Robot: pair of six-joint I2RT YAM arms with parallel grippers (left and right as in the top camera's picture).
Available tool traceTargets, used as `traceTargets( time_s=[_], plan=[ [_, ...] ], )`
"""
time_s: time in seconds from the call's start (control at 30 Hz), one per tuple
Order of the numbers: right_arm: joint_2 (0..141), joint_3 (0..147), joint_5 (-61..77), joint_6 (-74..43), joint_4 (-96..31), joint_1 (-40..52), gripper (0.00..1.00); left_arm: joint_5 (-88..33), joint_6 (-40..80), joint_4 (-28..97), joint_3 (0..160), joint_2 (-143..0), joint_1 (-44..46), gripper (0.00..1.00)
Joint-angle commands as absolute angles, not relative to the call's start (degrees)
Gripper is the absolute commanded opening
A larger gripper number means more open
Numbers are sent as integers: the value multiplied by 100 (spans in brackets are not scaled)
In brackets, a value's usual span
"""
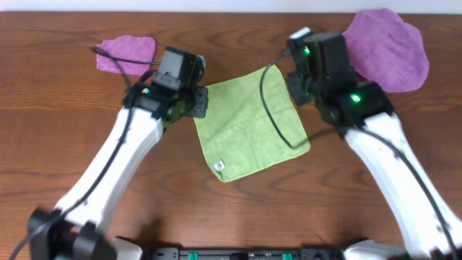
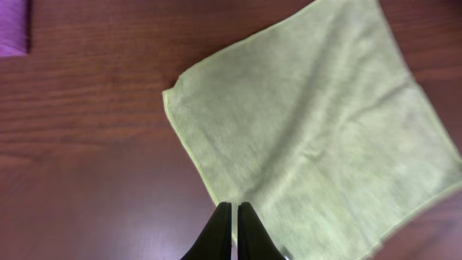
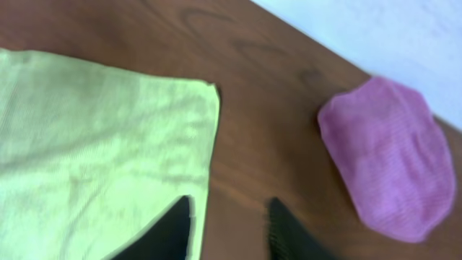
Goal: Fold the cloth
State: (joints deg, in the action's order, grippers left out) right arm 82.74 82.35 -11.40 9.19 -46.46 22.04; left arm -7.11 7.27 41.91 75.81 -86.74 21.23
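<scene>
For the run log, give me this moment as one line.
cloth: flat, unfolded | left claw: shut, above cloth edge | right claw: part open, high above table

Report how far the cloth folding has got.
Done: nothing; the cloth lies flat and unfolded, white tag showing. In hand: the right gripper is high above one side of the cloth, jaws part open and empty; the left gripper is shut over its other side. Left: grasp an edge, fold it over, release.
</scene>
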Motion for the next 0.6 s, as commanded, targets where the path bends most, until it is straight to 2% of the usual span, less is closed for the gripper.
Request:
traceTargets(
  time_s=[0.0,0.07,0.1,0.37,0.47,0.57],
  plan=[
    [7653,8270,-1201,642,-5013,2482,20,-749,742,4338,7393,-8014,2305,6],
    [7349,8265,-1308,421,-5323,2604,4,-698,827,4383,7168,-7603,2427,6],
    [7194,8235,-1332,322,-5481,2659,2,-703,888,4379,7000,-7356,2499,6],
    [5437,6794,-1828,-819,-5944,3548,1,-467,1426,4654,5341,-5264,3190,6],
    [4626,5671,-1927,-1498,-5607,4150,1,58,1806,4792,4840,-4762,3785,6],
    [4268,4755,-2200,-1911,-5011,4501,1,193,2143,4386,4375,-4740,4228,6]
  ],
)
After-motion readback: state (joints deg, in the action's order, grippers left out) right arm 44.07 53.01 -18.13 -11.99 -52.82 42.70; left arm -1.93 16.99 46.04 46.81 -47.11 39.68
